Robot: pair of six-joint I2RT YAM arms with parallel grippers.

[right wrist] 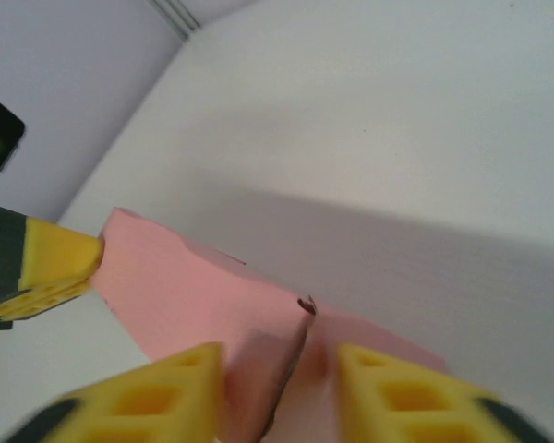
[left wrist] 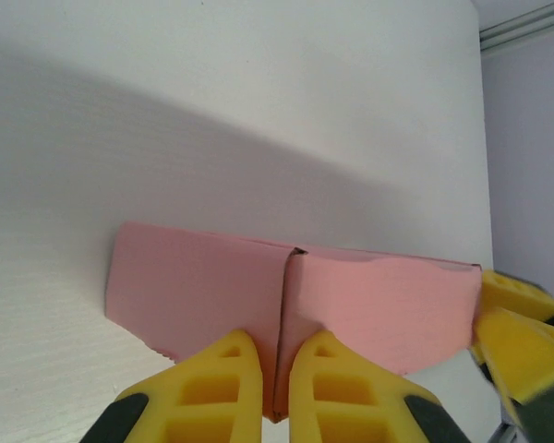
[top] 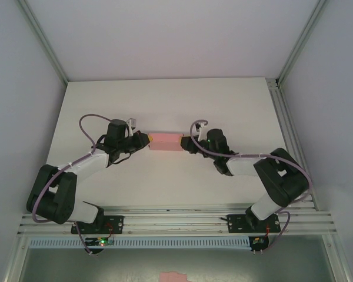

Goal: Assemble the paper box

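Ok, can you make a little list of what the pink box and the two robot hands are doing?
thing: paper box, pink, walls folded up, not flat
where: middle of the white table, between the two arms
left tool: shut, pinching a wall at one end of the box
right tool: open, straddling the other end of the box

near edge of paper box hidden behind left gripper, pink scrap cut off at bottom, right gripper blurred
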